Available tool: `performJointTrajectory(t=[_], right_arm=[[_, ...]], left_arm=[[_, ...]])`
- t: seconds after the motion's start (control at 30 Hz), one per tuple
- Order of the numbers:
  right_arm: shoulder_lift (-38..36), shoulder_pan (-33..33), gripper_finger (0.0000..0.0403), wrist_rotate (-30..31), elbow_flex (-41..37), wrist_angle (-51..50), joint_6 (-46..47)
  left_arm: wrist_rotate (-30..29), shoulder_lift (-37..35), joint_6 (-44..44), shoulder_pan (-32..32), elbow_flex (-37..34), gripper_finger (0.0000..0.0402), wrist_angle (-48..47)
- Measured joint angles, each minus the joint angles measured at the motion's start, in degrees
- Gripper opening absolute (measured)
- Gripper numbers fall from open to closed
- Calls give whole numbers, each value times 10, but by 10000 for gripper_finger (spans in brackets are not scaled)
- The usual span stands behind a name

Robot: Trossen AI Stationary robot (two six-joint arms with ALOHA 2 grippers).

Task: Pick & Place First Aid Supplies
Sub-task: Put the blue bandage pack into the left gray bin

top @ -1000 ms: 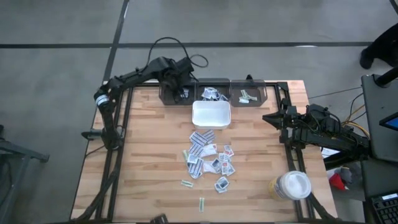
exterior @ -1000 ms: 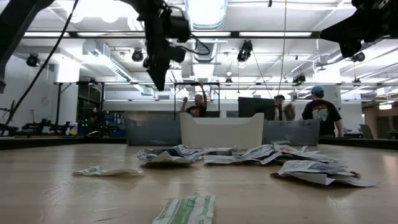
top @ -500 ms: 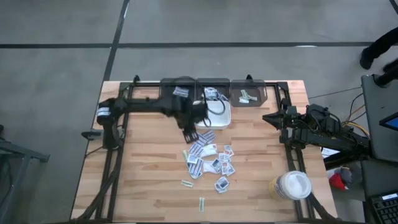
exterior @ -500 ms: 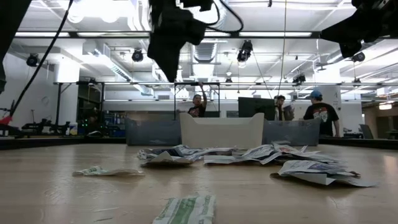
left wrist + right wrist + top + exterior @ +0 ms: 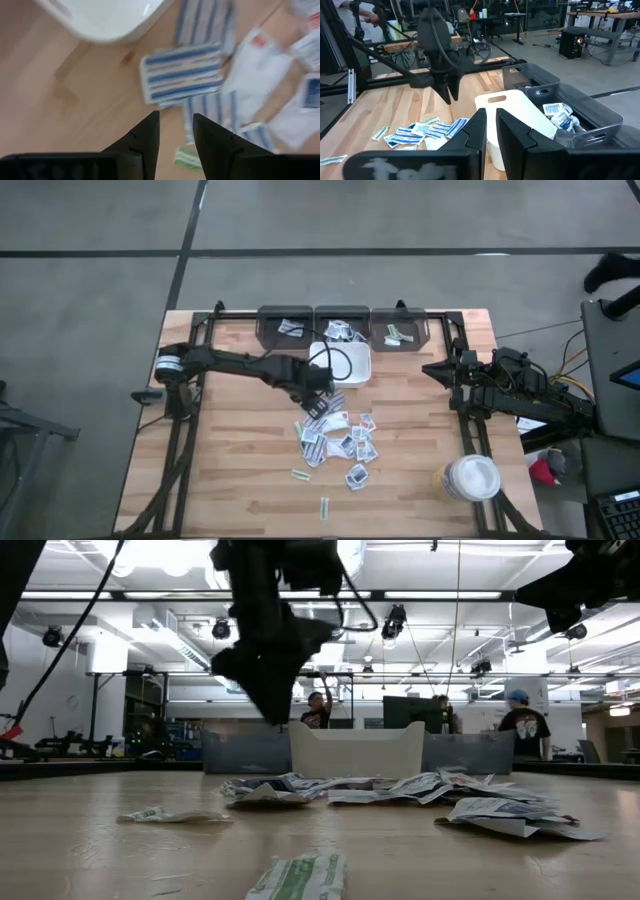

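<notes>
Left gripper (image 5: 318, 402) hangs over the left far edge of the packet pile (image 5: 338, 435), just near of the tray (image 5: 340, 364). Jaws released with a narrow gap, nothing between them. Wrist view puts the fingertips (image 5: 150, 122) right above a blue-striped packet (image 5: 181, 73) lying flat on the table (image 5: 230, 470). That packet sits at the pile's edge, overlapping its neighbours but open on one side, which would explain choosing it: fewer chances of dragging a second one along.

Right gripper (image 5: 432, 370) is parked over the table's right side, jaws nearly closed and empty. It's out of the left arm's way, so I read it as idle.

Supplies: most are in a loose heap mid-table, overlapping each other. Two greenish strips (image 5: 300, 475) lie apart, nearer the front edge. Three grey bins (image 5: 345, 327) along the far edge already hold a few packets each, apparently sorted by type, with greenish ones in the right bin. Tray looks empty. Lidded jar (image 5: 468, 477) stands near right, not involved.

My read: the task is early to mid way, with most of the heap still to go. Next move needs a straight descent onto the striped packet. Flat packet on wood is hard to pinch, and fingers may slide over it or catch the one beneath.
</notes>
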Motion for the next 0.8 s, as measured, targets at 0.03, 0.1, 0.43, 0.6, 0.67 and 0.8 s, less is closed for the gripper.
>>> performJointTrajectory(t=[0.03,0.1,0.43,0.6,0.67,0.8], right_arm=[[0,0,38,0,0,0,0],[0,0,38,0,0,0,0],[0,0,38,0,0,0,0],[0,0,38,0,0,0,0],[0,0,38,0,0,0,0],[0,0,38,0,0,0,0]], left_arm=[[0,0,-1,0,-10,126,2],[0,0,-2,0,-29,126,22],[-2,2,4,16,-86,126,138],[-6,3,11,31,-89,126,139],[-6,3,11,36,-91,126,137],[-6,8,13,36,-90,126,140]])
